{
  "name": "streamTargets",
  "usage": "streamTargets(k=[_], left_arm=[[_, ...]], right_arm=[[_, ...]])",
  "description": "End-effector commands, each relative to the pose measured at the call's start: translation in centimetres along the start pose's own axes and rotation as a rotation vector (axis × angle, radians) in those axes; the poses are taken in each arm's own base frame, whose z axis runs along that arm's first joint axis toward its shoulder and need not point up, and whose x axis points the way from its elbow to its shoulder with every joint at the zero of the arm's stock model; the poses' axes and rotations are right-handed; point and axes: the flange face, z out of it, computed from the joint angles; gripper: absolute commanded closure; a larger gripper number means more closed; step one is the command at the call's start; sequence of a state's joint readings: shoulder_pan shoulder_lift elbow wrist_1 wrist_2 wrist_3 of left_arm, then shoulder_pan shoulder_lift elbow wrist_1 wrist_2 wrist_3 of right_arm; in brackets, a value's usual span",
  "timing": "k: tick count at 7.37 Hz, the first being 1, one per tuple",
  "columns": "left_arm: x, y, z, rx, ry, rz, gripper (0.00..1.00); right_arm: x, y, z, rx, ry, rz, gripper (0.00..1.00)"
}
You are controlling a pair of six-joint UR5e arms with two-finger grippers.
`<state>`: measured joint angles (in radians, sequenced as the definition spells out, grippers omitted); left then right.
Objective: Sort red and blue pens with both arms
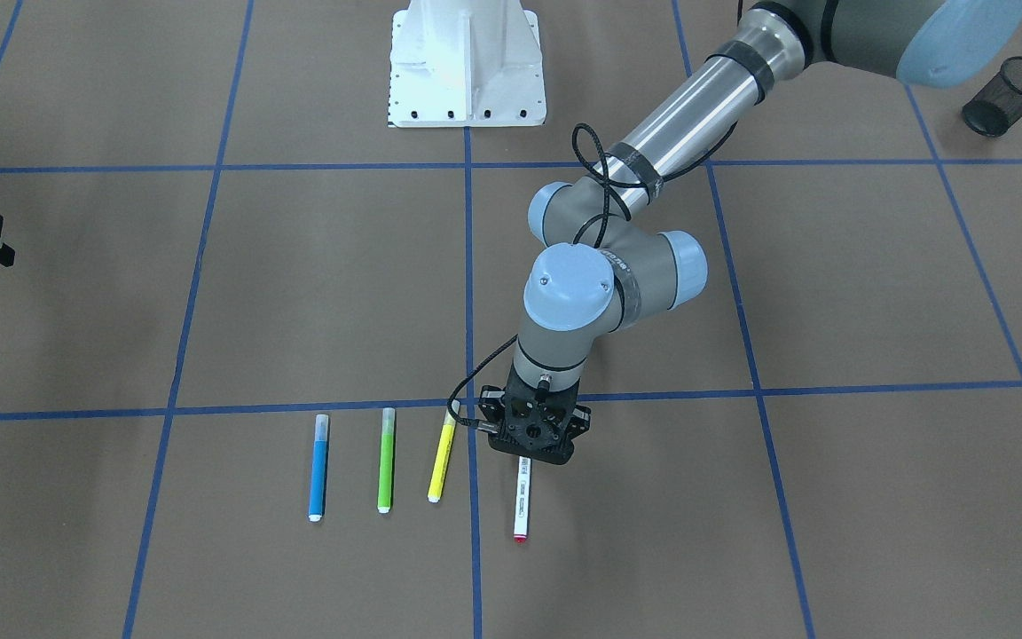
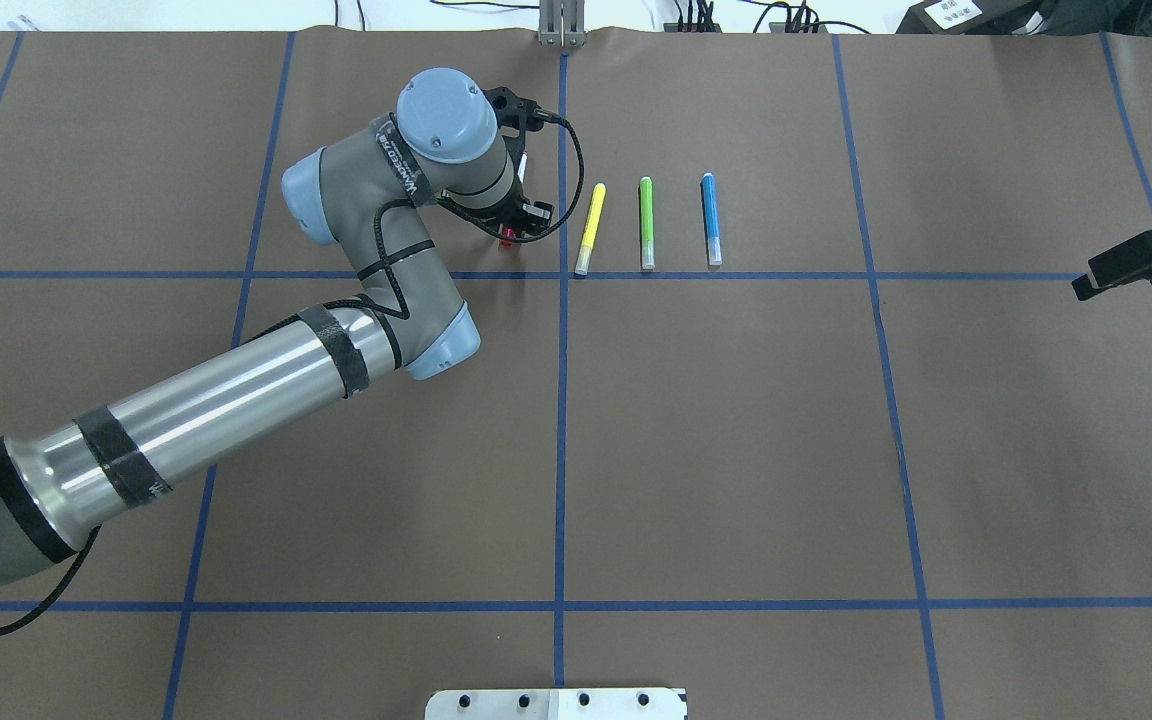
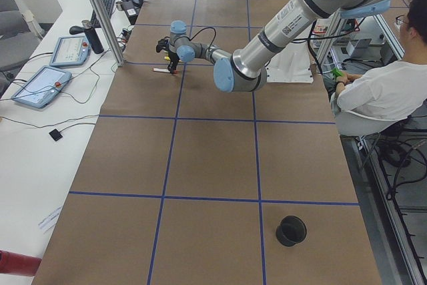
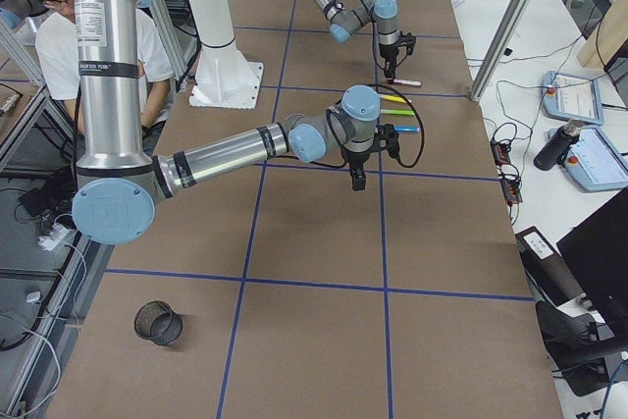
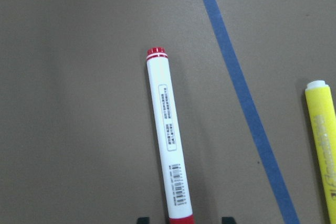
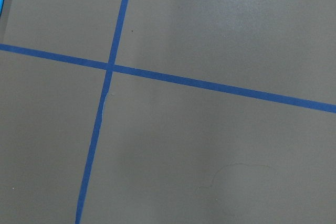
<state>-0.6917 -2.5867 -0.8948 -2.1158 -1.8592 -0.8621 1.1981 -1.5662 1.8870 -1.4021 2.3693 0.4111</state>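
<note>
The red pen (image 5: pixel 168 129), a white barrel with black print and red ends, lies on the brown table. In the front view the red pen (image 1: pixel 522 501) pokes out from under my left gripper (image 1: pixel 535 446). That gripper (image 5: pixel 185 220) is open, its fingertips (image 5: pixel 143 219) standing apart on either side of the pen's red cap end without touching it. The blue pen (image 1: pixel 318 468) lies at the end of the row, also visible from overhead (image 2: pixel 711 220). My right gripper (image 2: pixel 1136 262) hovers far off at the table's right side. The right gripper is open.
A green highlighter (image 2: pixel 646 222) and a yellow highlighter (image 2: pixel 590 228) lie between the two pens. A black mesh cup (image 1: pixel 1008 96) stands upright near the left arm's base side. The white pedestal (image 1: pixel 467 62) stands at mid-table edge. A person (image 3: pixel 380 88) sits beside the table.
</note>
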Motion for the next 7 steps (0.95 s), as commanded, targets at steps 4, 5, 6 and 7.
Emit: streamTargets(k=[4,5,6,7], left_arm=[[-3.6,0.6,-4.1,0.006,0.078,-0.119,1.0],[-9.6,3.1,-6.0,0.003,0.096,-0.136,1.0],[-13.3,4.0,-8.1,-0.014,0.118,-0.16,1.0],[-18.9,6.4,-9.7,-0.013,0.108,-0.19,1.0]], right_arm=[[-0.2,0.0,0.3,-0.004,0.001,0.001,0.0],[-0.3,0.0,0.3,-0.004,0.0,-0.001,0.0],[-0.3,0.0,0.3,-0.004,0.002,-0.001,0.0],[-0.2,0.0,0.4,-0.005,0.003,-0.001,0.0]])
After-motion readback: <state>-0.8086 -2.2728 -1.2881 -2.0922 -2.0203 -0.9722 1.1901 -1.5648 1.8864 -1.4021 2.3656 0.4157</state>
